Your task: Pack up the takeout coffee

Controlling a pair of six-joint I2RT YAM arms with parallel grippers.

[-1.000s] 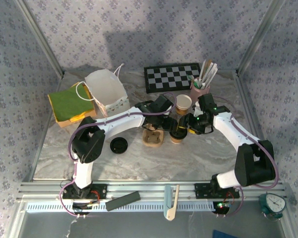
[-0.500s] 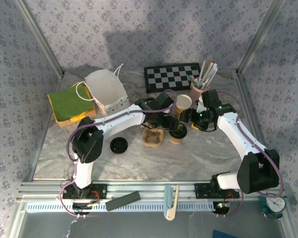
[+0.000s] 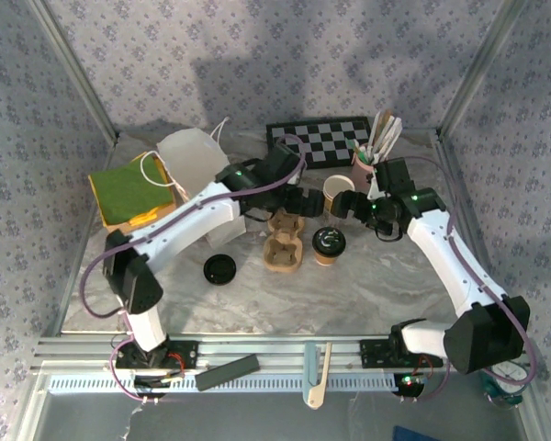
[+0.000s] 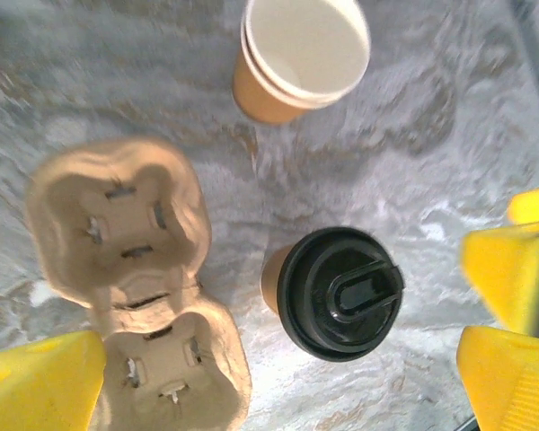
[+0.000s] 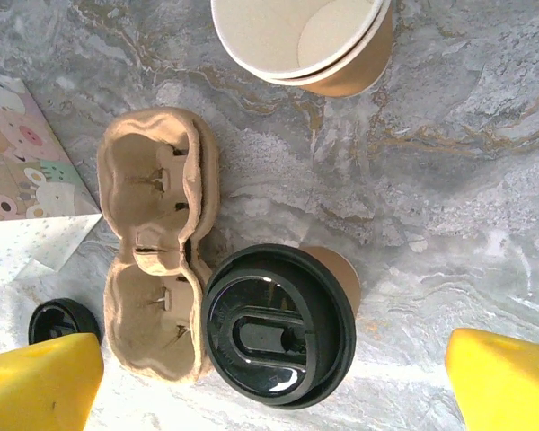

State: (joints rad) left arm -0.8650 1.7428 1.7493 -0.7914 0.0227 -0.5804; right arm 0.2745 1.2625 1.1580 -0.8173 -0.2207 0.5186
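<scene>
Two wide-open, empty claws: left gripper and right gripper, near the lidded takeout coffee right of the tray.

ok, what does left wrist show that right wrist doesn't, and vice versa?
Left wrist, not right wrist: the yellow fingers of the left gripper, spread open. Right wrist, not left wrist: a loose black lid and a patterned bag corner. Both: the takeout coffee with its lid on, the empty pulp tray beside it, and the stacked open cups.
</scene>
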